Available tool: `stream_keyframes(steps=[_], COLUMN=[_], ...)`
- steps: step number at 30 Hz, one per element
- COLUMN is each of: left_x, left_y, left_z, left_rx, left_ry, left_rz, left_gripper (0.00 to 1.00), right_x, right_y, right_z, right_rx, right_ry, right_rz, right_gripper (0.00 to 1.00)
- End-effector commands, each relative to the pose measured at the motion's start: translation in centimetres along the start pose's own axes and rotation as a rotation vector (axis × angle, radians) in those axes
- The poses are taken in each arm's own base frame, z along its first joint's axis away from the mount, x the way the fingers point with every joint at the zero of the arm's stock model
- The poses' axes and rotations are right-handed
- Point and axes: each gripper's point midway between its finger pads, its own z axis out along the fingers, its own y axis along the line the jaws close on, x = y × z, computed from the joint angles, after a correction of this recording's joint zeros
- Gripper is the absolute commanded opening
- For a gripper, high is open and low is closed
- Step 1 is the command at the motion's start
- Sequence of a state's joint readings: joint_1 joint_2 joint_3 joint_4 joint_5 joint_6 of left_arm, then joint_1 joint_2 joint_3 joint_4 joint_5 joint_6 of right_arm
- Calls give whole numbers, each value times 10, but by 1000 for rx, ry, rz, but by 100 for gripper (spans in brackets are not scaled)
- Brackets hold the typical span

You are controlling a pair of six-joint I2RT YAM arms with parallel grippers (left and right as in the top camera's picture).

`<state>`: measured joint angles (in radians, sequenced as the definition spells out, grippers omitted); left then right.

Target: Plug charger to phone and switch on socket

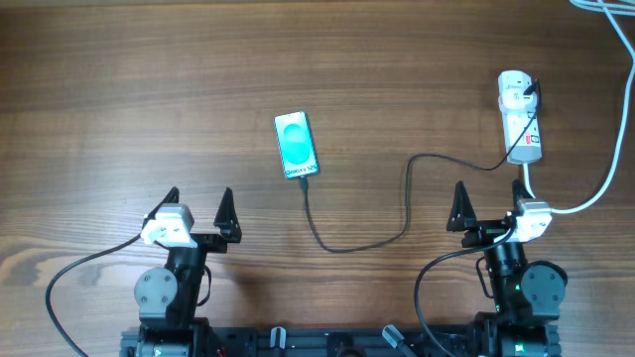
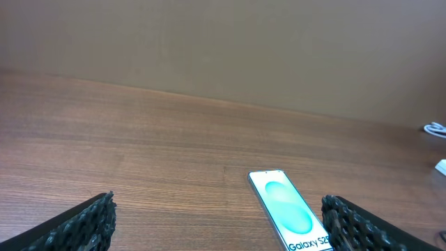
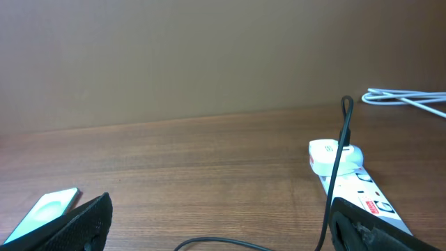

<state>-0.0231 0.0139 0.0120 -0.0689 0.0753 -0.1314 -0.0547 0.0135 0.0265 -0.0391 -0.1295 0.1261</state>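
**A:** What is the biggest thing in view?

**B:** The wooden table (image 1: 119,79). Both arms sit at its near edge.

**A:** And the grippers?

**B:** The left gripper (image 1: 198,204) is spread wide with nothing between its fingers, held well above bare wood. The right gripper (image 1: 488,200) is spread just as wide and is also empty.

**A:** Where is the socket?

**B:** The socket (image 1: 518,124) lies at the far right, lengthwise away from the robot and just beyond the right gripper. It has a red marking (image 1: 533,140) near its closer end. A thick white cord (image 1: 617,149) leaves that end, passes the right gripper and loops off toward the far right corner.

**A:** The phone?

**B:** The phone (image 1: 296,145) lies flat near the middle of the table with its screen up. It is ahead of the left gripper and to its right, well apart from the socket.

**A:** And the charger?

**B:** The charger (image 1: 407,198) runs from the socket's far end, past its near end and left, then curves down between the arms. From there it rises to the phone's near edge.

**A:** Is the plug in?

**B:** The plug (image 1: 306,184) sits right at that edge, but I cannot tell whether it is seated.
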Motion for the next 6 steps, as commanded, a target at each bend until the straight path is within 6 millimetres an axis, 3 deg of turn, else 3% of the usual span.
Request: stream_keyframes(steps=[1,6], left_x=[1,1], left_y=[3,3], left_z=[0,0], left_rx=[-12,-12], left_ry=[-4,-4], left_rz=[20,20], left_gripper=[100,100], right_x=[-2,-2], right_y=[1,1], right_z=[0,0], right_rx=[-6,-6], right_ry=[-11,-11], right_rz=[-20,-20], right_gripper=[100,100])
